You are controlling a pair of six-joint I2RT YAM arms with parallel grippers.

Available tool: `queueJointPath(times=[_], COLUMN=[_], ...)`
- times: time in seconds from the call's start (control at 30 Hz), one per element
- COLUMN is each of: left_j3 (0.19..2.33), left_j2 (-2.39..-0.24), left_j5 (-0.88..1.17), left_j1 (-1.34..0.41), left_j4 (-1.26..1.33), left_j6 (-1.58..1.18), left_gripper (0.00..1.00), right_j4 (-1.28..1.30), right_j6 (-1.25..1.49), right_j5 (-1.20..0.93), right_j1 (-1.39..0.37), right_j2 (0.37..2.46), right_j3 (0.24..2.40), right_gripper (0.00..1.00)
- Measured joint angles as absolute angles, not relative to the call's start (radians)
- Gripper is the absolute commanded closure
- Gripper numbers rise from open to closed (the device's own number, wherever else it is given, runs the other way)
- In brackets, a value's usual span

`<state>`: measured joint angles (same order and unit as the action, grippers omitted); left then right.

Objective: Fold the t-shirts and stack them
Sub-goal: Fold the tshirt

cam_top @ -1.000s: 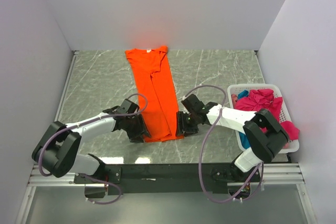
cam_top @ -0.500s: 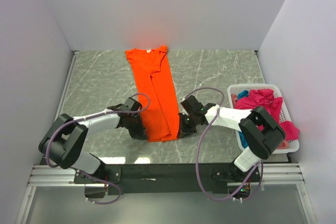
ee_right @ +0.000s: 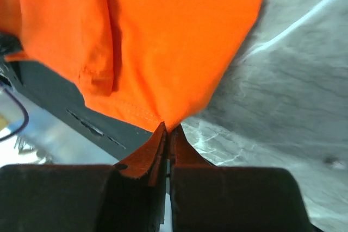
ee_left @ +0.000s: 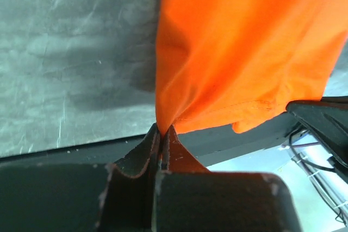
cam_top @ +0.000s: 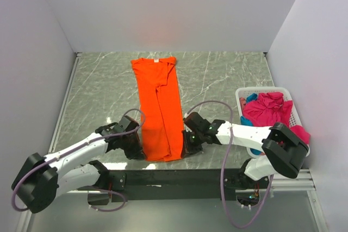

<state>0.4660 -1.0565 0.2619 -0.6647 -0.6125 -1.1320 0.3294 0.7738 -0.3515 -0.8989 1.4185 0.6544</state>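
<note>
A bright orange t-shirt (cam_top: 159,107) lies folded into a long narrow strip down the middle of the table, collar end at the back. My left gripper (cam_top: 142,150) is shut on its near left corner, and the cloth (ee_left: 239,47) rises pinched from between the fingertips (ee_left: 161,131). My right gripper (cam_top: 185,148) is shut on the near right corner, the hem (ee_right: 147,42) bunching at the gripper's tips (ee_right: 168,129). Both corners are lifted slightly just short of the table's front edge. Other t-shirts, magenta-pink (cam_top: 269,107) and teal-blue (cam_top: 250,98), are piled in the basket.
A white plastic basket (cam_top: 298,118) stands at the right edge of the grey marbled table (cam_top: 98,91). The black rail (cam_top: 174,177) holding both arm bases runs along the near edge. White walls close in the back and both sides.
Both grippers have shut on the orange t-shirt's near corners and pulled toward the front edge. The whole shirt has slid nearer, and its strip lies straighter.
</note>
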Motion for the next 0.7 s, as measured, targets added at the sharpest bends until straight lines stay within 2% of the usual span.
queueJointPath(times=[0.13,0.37,0.7], left_j3=[0.511,0.665,0.858], left_j2=[-1.022,-1.084,-1.248], left_j5=[0.221,0.084,-0.105], left_j1=[-0.665,-0.662,-0.575], left_j4=[-0.661,-0.682,-0.603], left_j6=[-1.146,-1.131,-1.075], left_gripper=[0.99,0.99,0.99], right_j4=[0.370,0.435,0.474], right_j6=[0.774,0.725,0.631], right_j5=[-0.289,-0.155,0.035], right_j1=[-0.897,-0.837,-0.772], right_j2=[1.387,1.379,1.538], right_j3=[0.702,0.837,1.158], right_gripper=[1.00,1.00,1.00])
